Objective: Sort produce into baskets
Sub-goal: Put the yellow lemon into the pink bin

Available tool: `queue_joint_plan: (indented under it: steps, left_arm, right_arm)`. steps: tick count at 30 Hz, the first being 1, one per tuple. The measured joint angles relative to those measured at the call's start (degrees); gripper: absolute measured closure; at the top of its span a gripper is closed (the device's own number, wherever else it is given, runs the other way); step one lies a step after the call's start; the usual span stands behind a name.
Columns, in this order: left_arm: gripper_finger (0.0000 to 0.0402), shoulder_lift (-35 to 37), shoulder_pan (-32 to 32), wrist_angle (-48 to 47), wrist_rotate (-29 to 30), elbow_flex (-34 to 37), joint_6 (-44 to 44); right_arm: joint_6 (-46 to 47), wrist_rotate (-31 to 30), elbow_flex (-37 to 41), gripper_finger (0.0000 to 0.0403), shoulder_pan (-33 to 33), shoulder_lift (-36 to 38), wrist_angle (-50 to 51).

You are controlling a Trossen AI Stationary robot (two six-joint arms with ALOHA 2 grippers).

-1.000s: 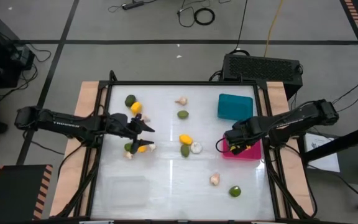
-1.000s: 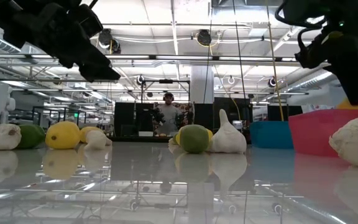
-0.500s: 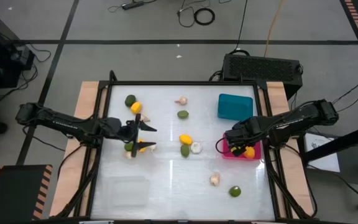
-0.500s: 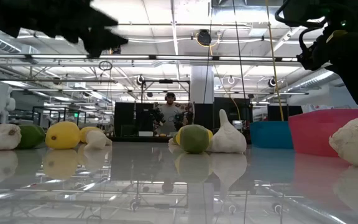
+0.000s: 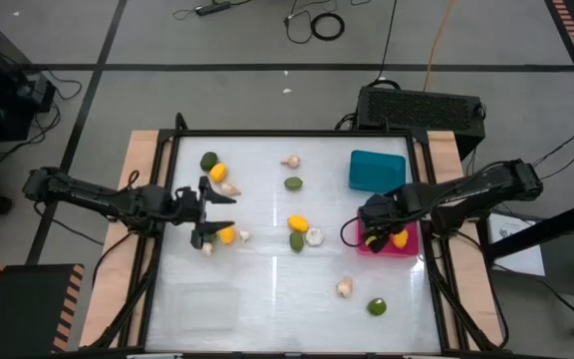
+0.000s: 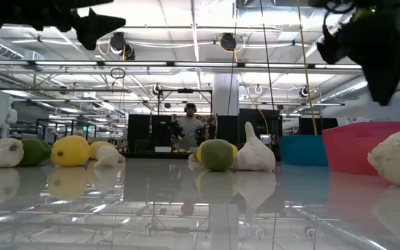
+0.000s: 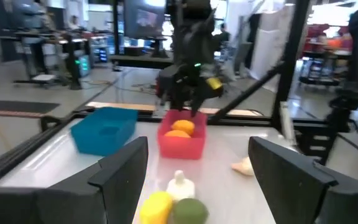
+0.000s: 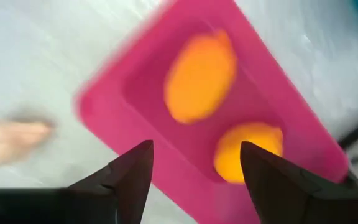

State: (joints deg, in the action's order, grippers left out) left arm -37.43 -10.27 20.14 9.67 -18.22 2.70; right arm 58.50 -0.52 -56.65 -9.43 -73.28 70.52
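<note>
right end effector (image 8: 194, 177) spread over pink bin (image 8: 135, 87) | 2 orange fruits (image 8: 201, 76) inside (apart)

Four cameras here. The high one hangs over the shiny white table (image 5: 267, 289) and looks straight down, far enough back to catch both arms and the grey floor around it. The low one sits right at tabletop height, looking level across the surface into a big workshop room, with produce looming close. The left wrist cam looks across the table from low over it, toward the far side. The right wrist cam points down, very close over the magenta-pink rectangular plastic bin (image 8: 135, 81). That bin turns up in all four views, so it's your anchor.
</note>
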Motion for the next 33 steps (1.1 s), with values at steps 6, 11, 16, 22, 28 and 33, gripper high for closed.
queue_joint_plan:
  steps: [6, 11, 16, 22, 28, 33]
  left_arm:
    - [0.0116, 0.3, 0.1, -0.1, 9.5, 3.5, 2.2]
    - [0.0116, 0.3, 0.1, -0.3, 20.2, 6.6, 6.2]
    - [0.0116, 0.5, 0.1, -6.0, 34.0, 6.8, 9.7]
    - [0.0116, 0.5, 0.2, -16.9, 44.4, 6.9, 13.4]
    - [0.0116, 0.5, 2.4, -18.1, 45.2, 6.9, 10.7]
    - [0.0116, 0.5, 6.8, -18.9, 46.3, 6.9, 9.4]
  right_arm:
    - [-5.2, -11.7, -1.9, 0.0176, 0.7, 0.0, -14.1]
    - [-14.5, -13.2, -2.0, 0.0177, 3.0, -3.5, -37.0]
    - [-17.3, -11.8, -2.0, 0.0177, 4.9, -11.1, -60.3]
    - [-17.2, -8.0, -12.2, 0.0177, 5.3, -24.8, -64.7]
    - [-20.4, -8.1, -29.0, 0.0177, 5.6, -39.1, -61.8]
    - [-24.3, -8.2, -41.3, 0.0176, 6.0, -49.9, -61.7]
